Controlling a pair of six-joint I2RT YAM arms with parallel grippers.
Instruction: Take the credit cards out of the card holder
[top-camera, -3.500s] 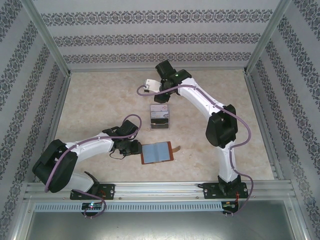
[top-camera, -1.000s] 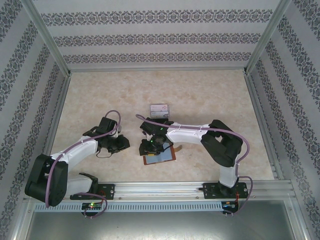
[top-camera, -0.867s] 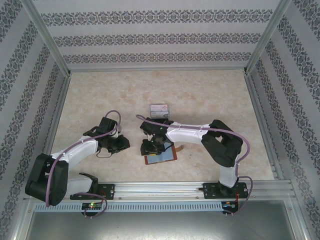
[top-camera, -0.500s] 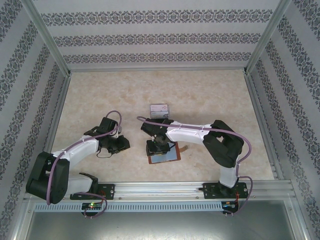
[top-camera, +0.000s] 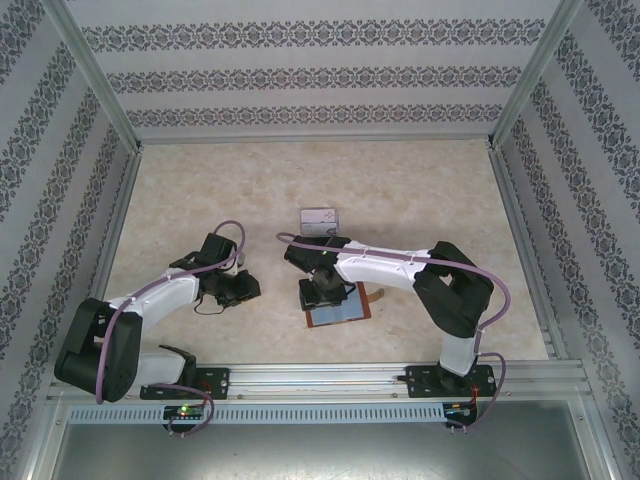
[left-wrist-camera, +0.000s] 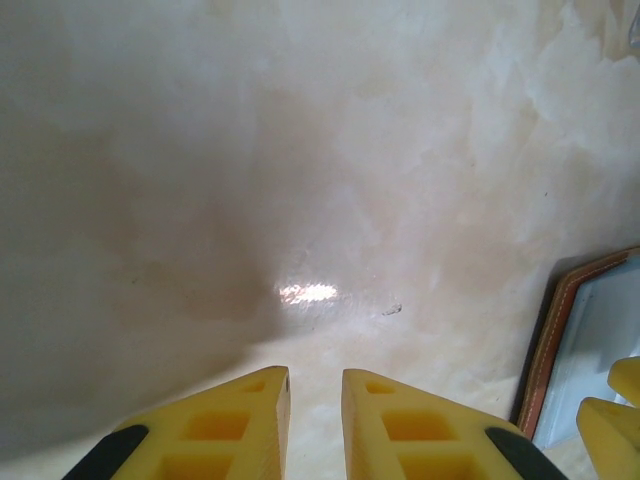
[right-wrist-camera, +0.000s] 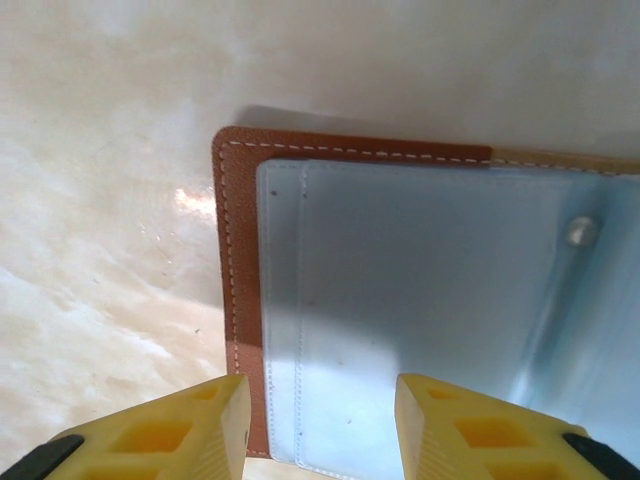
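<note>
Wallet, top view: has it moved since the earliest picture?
Yes. The wallet has slid right, toward the right arm's base, and turned slightly. The right gripper is over its left part.

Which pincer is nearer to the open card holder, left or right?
Right. The right pincer hangs directly over the card holder; the left pincer is apart, off its left side.

Reddish-brown leather card holder (top-camera: 347, 308) laid open and flat, bluish-grey lining (right-wrist-camera: 430, 300) turned upward, pale stitching along its brown border, pale grey credit cards (top-camera: 320, 218) laid flat farther back, apart from it.
</note>
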